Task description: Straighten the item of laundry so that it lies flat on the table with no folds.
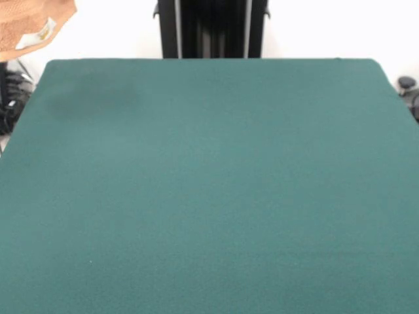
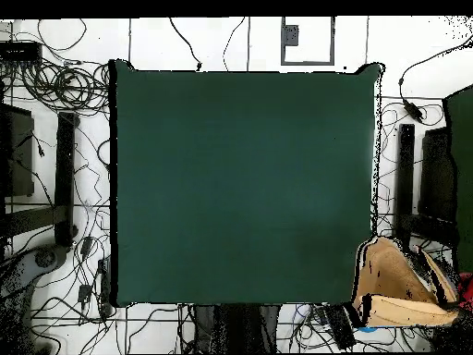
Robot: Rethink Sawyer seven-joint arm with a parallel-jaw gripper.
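The tan-orange towel [image 1: 23, 23] hangs bunched at the top left corner of the front view, above and beyond the table's far left corner, with its white tag [image 1: 40, 34] showing. In the overhead view the towel [image 2: 397, 288] sits crumpled just off the table's bottom right corner. What holds it is hidden. The dark green table [image 1: 209, 183] is bare in both views, and it also shows in the overhead view [image 2: 240, 185]. No gripper shows in either view, but part of a grey arm shows at the lower left edge of the overhead view.
The robot's black pedestal [image 1: 213, 29] stands at the table's far side. Cables and black stands [image 2: 65, 176] lie on the floor around the table. A dark and red shape [image 2: 453, 282] crosses the towel's right edge; I cannot tell what it is.
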